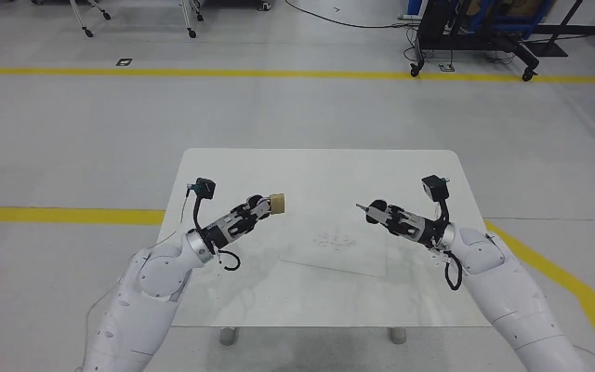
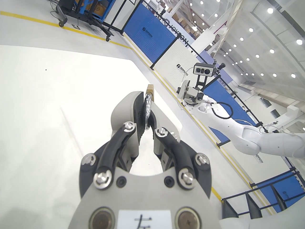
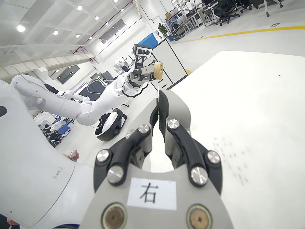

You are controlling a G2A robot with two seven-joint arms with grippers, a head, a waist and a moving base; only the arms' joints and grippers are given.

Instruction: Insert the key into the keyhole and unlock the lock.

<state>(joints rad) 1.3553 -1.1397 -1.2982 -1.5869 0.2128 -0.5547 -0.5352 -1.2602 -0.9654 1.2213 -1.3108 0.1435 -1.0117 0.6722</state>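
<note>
The left end effector (image 1: 261,206) is clamped on the brass lock (image 1: 277,202), holding it up off the white bench (image 1: 316,172) with its end face turned toward the other arm. Opposite it, well apart, the right end effector (image 1: 375,211) pinches the key (image 1: 362,206), whose thin blade sticks out past the fingertips, pointing toward the lock.

A white table (image 1: 316,167) is standing on a pale grey floor, carrying a faint cluster of dotted marks (image 1: 333,240) near its middle. A yellow line (image 1: 279,72) is running across the floor beyond it, with a small floor plate (image 1: 124,62) lying just beside it. A black cart (image 1: 474,37) holding blue bins is standing at that line. Blue panels (image 2: 147,32) are fencing the hall, and office chairs (image 3: 226,3) are sitting at desks.
</note>
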